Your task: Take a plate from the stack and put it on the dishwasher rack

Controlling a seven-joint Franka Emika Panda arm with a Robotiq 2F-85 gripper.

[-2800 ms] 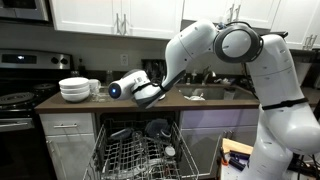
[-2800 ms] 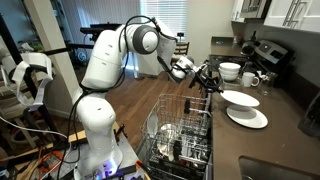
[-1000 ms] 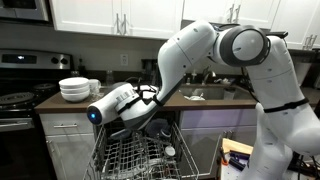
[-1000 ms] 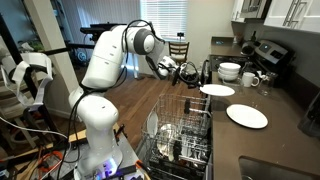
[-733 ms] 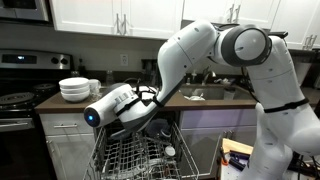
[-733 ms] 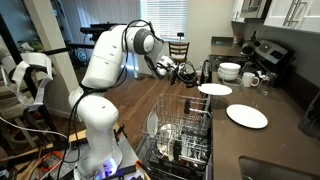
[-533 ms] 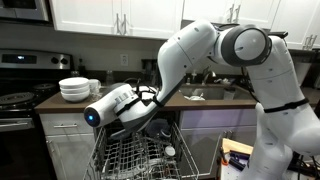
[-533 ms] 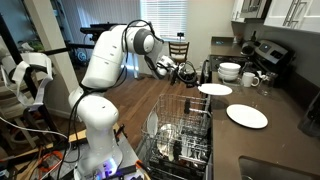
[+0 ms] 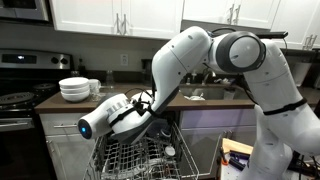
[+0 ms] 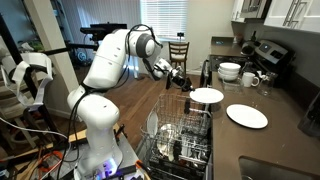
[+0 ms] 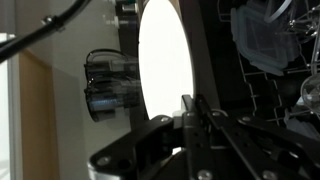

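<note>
— What does the tool [image 11: 195, 102] have hold of?

— It is clenched on a thin round white plate [image 11: 165, 62]. In the wrist view the dark fingers [image 11: 203, 125] pinch the rim at the plate's lower edge, and the pale disc fills the middle of the picture.

— Where does that plate hang?

— In an exterior view the plate [image 10: 206, 96] lies nearly level in the air. It is above the far end of the light-grey wire dishwasher rack [image 10: 178, 128] and just beside the edge of the dark table [image 10: 290, 140]. Whether it touches the tines cannot be told.

— What else is at the rack?

— The white robot arm [image 10: 110, 60] reaches across above it. A pale dish [image 10: 152, 126] stands on edge among the tines at the near end.

— And the other plate?

— A single flat white plate [image 10: 247, 116] rests on the table, near the held plate but apart from it. Farther back stands a pile of deep white bowls [image 10: 230, 70], with a white mug [image 10: 250, 79] just beside it.
</note>
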